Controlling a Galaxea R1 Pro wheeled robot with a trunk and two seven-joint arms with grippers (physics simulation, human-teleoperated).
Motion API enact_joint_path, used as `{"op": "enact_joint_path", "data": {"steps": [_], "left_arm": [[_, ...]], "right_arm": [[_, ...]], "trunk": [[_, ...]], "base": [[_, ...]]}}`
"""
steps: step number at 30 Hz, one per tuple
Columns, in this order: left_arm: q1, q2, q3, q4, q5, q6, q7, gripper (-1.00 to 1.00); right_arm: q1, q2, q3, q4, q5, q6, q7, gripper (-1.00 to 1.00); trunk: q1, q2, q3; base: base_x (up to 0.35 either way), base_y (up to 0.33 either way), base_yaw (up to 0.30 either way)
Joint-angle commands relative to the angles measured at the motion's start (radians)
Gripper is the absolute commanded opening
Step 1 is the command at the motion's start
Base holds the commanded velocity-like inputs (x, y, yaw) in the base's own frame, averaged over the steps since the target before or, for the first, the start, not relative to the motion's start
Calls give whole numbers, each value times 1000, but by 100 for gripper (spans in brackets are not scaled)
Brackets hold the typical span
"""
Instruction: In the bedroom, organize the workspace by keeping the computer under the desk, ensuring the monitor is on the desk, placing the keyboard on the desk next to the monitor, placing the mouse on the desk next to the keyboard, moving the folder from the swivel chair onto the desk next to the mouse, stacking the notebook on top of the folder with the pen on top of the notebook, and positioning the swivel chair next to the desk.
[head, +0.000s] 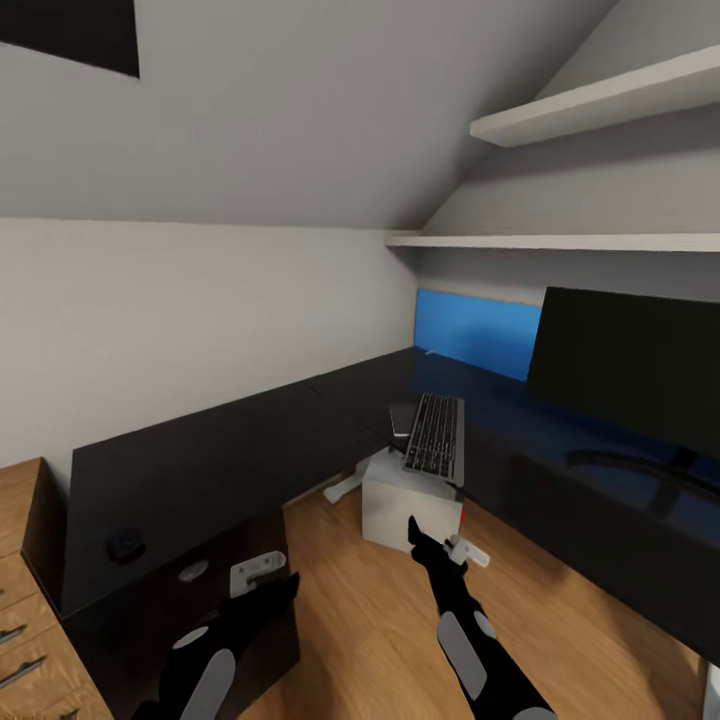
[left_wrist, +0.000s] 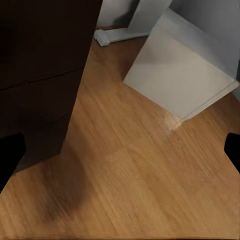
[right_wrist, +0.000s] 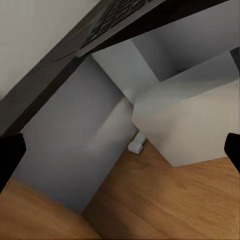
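A: Head view: the right gripper (head: 432, 540) hangs low over the wood floor (head: 400, 620), fingers spread, holding nothing. The left gripper (head: 268, 585) is empty too, beside the drawers.

B: And the keyboard (head: 436, 436)?

A: On the desk (head: 230, 450), its near end jutting over the edge above the computer (head: 400, 500); the monitor (head: 630, 370) stands to its right.

B: It's probably light, stiff and thin. I'd pinch the overhanging end by its long sides, since the flat top looks slippery.
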Motion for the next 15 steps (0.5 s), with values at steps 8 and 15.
{"op": "enact_joint_path", "data": {"steps": [8,15], "left_arm": [[-1,2,-2,34,10,0,11,100],[-1,2,-3,41,7,0,12,100]], "right_arm": [[-2,0,0,2,-18,-4,89,100],[-5,0,8,-3,-129,20,90,100]], "trunk": [[31,-57,-26],[58,-106,-48]], "base": [[0,0,0],[0,0,0]]}}
